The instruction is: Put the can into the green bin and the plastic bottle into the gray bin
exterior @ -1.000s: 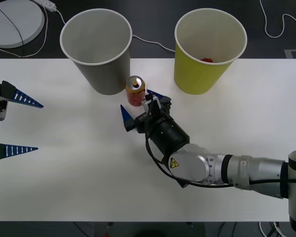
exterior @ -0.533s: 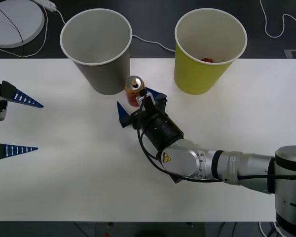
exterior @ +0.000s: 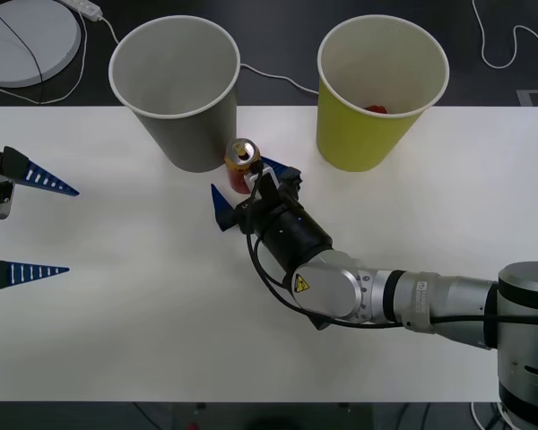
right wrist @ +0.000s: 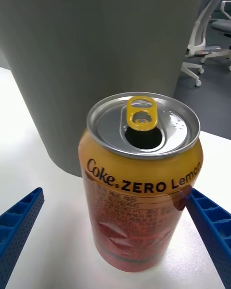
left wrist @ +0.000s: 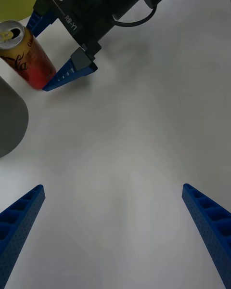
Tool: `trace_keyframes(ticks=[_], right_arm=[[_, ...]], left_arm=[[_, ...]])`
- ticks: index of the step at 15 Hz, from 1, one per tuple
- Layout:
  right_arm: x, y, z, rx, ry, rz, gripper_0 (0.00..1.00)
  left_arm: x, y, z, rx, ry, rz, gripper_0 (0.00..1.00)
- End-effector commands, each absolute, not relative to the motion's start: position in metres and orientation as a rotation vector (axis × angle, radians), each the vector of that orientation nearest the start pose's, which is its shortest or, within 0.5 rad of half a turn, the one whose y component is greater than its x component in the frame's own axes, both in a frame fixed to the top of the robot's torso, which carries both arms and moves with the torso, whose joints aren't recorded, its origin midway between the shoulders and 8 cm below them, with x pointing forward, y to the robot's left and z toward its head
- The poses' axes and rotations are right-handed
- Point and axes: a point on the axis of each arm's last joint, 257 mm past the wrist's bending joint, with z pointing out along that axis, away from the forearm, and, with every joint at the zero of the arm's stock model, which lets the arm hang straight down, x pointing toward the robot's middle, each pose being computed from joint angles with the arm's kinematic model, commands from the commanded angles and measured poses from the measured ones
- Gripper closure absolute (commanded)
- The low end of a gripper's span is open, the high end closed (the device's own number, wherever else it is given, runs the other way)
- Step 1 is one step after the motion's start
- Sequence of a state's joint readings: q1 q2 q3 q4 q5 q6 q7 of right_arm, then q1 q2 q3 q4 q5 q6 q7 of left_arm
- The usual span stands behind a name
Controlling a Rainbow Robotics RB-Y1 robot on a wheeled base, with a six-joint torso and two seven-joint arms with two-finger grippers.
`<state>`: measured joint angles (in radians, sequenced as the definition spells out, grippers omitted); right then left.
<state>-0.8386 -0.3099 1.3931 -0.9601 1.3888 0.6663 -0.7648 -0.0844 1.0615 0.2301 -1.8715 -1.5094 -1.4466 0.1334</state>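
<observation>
In the front view, the small red drink can with a gold-orange upper band (exterior: 241, 164) stands upright on the white worktop (exterior: 117, 313) at upper centre of the frame, just beside the foot of the large gray paper cup (exterior: 174, 88) and left of the large yellow-green paper cup (exterior: 382, 90), which holds something red. The right end effector (exterior: 248, 184) reaches up from lower right with its blue fingers spread to either side of the can, not yet pinching it; the left end effector (exterior: 29, 224) waits at the left edge, also spread. In the right wrist view the can (right wrist: 140, 183) fills the centre, its long axis vertical, opened top and yellow pull tab facing up, with a blue finger (right wrist: 19, 224) at each lower corner, the right one touching its wall. The gray cup (right wrist: 101, 53) rises directly behind. It looks light, thin-walled, smooth and easily dented, so a gentle pinch across mid-body seems best. In the left wrist view the can (left wrist: 25, 58) sits at upper left, between the right end effector's (left wrist: 50, 48) fingers.
</observation>
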Motion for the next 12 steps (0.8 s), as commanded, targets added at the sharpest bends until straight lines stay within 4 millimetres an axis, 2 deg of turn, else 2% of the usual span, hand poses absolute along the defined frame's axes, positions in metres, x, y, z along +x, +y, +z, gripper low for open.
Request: trace_keyframes(ticks=[1, 2, 3, 4, 5, 6, 12], right_arm=[[0.5774, 0.0419, -0.2502, -0.605, 1.463, 0.226, 0.00], [0.5775, 0.0413, -0.2510, -0.605, 1.465, 0.224, 0.26], [0.5772, 0.0419, -0.2508, -0.606, 1.464, 0.226, 0.63], [0.5775, 0.0417, -0.2503, -0.605, 1.464, 0.225, 0.90], [0.5775, 0.0417, -0.2503, -0.605, 1.464, 0.225, 0.97], [0.5775, 0.0417, -0.2503, -0.605, 1.464, 0.225, 1.00], [0.5766, 0.0418, -0.2503, -0.604, 1.464, 0.229, 1.00]], left_arm=[[0.3820, 0.3022, -0.1453, 1.826, 1.587, -0.116, 0.00], [0.3820, 0.3022, -0.1453, 1.826, 1.587, -0.116, 0.00], [0.3820, 0.3022, -0.1453, 1.826, 1.587, -0.116, 0.00], [0.3820, 0.3022, -0.1453, 1.826, 1.587, -0.116, 0.00], [0.3820, 0.3022, -0.1453, 1.826, 1.587, -0.116, 0.00], [0.3820, 0.3022, -0.1453, 1.826, 1.587, -0.116, 0.00], [0.3820, 0.3022, -0.1453, 1.826, 1.587, -0.116, 0.00]])
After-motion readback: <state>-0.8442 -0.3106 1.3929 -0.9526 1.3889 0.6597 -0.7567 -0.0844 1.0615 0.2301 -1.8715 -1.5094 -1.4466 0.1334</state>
